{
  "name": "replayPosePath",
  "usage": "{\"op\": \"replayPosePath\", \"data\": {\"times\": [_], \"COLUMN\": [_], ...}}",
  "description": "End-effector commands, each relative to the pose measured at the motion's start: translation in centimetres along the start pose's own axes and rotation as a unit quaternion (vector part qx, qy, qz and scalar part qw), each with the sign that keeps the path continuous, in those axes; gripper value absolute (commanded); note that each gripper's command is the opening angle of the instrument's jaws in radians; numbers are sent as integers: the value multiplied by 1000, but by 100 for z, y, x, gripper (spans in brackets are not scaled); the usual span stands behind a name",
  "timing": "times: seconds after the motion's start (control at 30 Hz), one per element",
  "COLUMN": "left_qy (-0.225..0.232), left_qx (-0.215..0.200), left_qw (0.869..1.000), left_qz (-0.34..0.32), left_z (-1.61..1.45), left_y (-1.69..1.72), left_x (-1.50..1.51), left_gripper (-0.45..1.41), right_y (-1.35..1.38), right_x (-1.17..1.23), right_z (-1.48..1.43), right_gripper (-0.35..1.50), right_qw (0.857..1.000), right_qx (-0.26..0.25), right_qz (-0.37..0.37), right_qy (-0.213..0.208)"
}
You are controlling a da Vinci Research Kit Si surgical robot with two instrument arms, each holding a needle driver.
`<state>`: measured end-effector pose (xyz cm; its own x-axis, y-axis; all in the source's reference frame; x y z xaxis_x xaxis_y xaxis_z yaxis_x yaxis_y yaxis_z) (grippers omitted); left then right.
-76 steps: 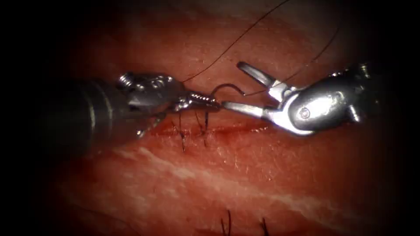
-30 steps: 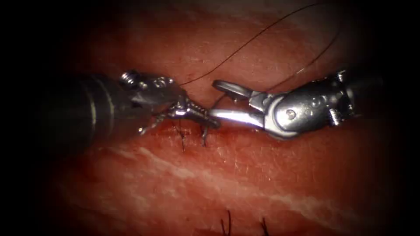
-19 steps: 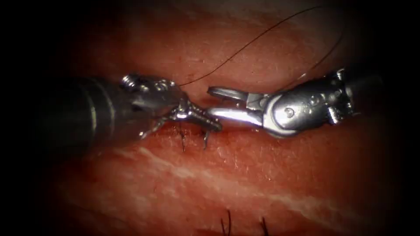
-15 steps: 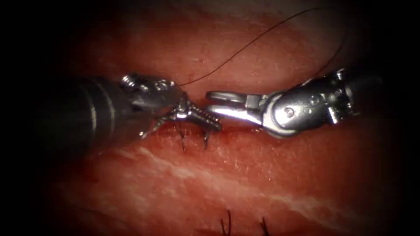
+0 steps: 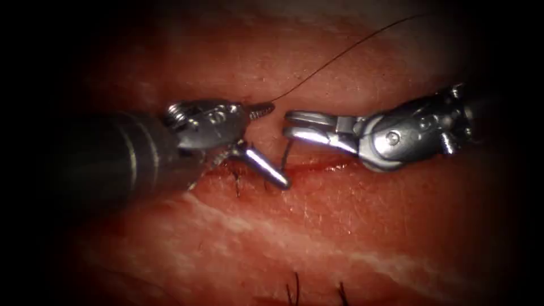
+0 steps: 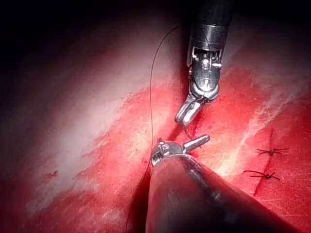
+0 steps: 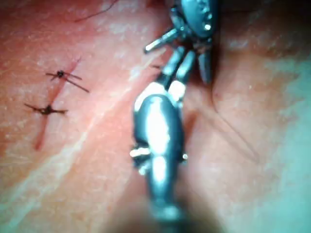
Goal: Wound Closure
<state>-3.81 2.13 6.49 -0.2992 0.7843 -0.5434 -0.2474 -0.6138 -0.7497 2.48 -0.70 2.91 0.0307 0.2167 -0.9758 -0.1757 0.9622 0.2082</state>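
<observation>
The needle (image 5: 287, 156) just changed hands: my right tool (image 5: 290, 126) clamps its upper end over the cut (image 5: 323, 166), my left tool (image 5: 272, 144) gapes empty.

Tissue (image 5: 317, 226) red-pink, paler whitish streaks running diagonally across it; darker wet red along the cut (image 5: 317, 166). Left end effector (image 5: 263, 141) shiny silver metal, ridged grey teeth on one jaw, on a dark grey-black shaft (image 5: 102, 158) with a pale ring. Right end effector (image 5: 294, 126) bright silver, glare on its round hinge. Thread (image 5: 340, 54) thin, dark brown-black. Needle (image 5: 285, 157) dark grey sliver. Finished stitches (image 6: 267, 162) black, on a second dark red cut.
</observation>
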Motion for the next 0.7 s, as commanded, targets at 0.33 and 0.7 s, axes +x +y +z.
{"op": "replayPosePath", "data": {"times": [0.33, 0.7], "left_qy": [1, -21], "left_qx": [13, 55], "left_qw": [999, 994], "left_qz": [49, 95], "left_z": [1, 27], "left_y": [-5, 19], "left_x": [-8, -57], "left_gripper": [113, 86], "right_y": [-2, 17], "right_x": [-15, -39], "right_z": [-6, -5], "right_gripper": [-35, -35], "right_qw": [999, 991], "right_qx": [14, 44], "right_qz": [-28, -112], "right_qy": [-18, -54]}}
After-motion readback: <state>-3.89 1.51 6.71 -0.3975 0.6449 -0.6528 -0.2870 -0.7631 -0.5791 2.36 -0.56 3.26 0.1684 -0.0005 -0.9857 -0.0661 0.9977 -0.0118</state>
